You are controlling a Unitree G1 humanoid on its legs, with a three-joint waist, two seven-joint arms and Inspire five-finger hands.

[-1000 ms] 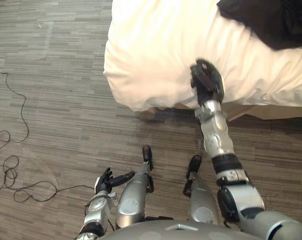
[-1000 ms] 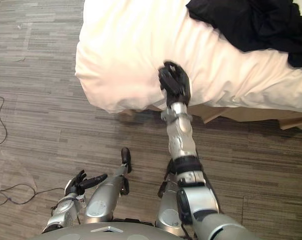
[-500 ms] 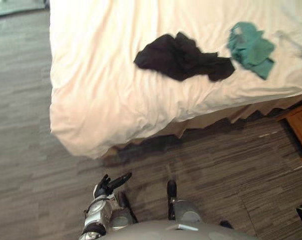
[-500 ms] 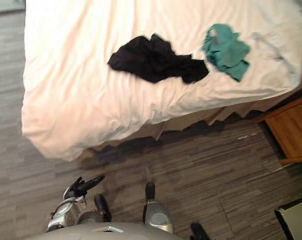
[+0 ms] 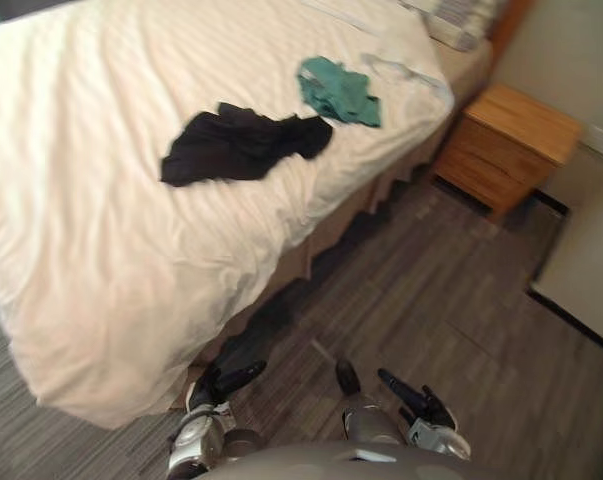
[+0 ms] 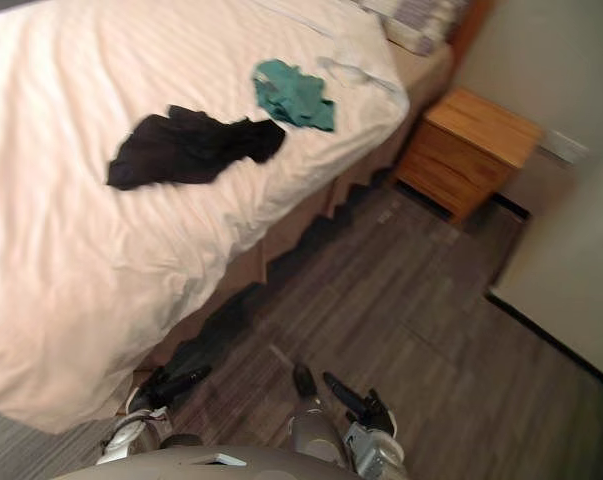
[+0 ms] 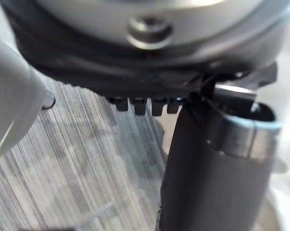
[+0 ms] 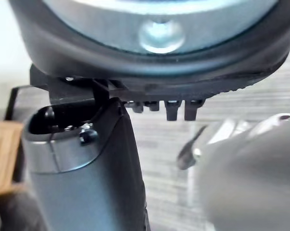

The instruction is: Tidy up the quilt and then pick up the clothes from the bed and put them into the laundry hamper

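A white quilt [image 5: 101,270] covers the bed and hangs over its near edge. On it lie a black garment [image 5: 239,145] near the middle and a teal garment [image 5: 338,92] further toward the head of the bed. My left hand [image 5: 216,385] hangs low by the bed's edge, fingers straight, holding nothing. My right hand [image 5: 418,403] is down over the floor, fingers stretched out and empty. In the wrist views the left hand's fingers [image 7: 144,104] and the right hand's fingers [image 8: 176,108] point straight at the floor.
A wooden nightstand [image 5: 503,145] stands beside the head of the bed. Pillows [image 5: 461,20] lie at the head end. A pale wall or cabinet face [image 5: 586,270] rises to the right. Grey plank floor [image 5: 431,300] runs between bed and wall.
My right hand has let go of the quilt's edge, opened and dropped to my side. The camera has swung right, bringing the garments and the nightstand into sight.
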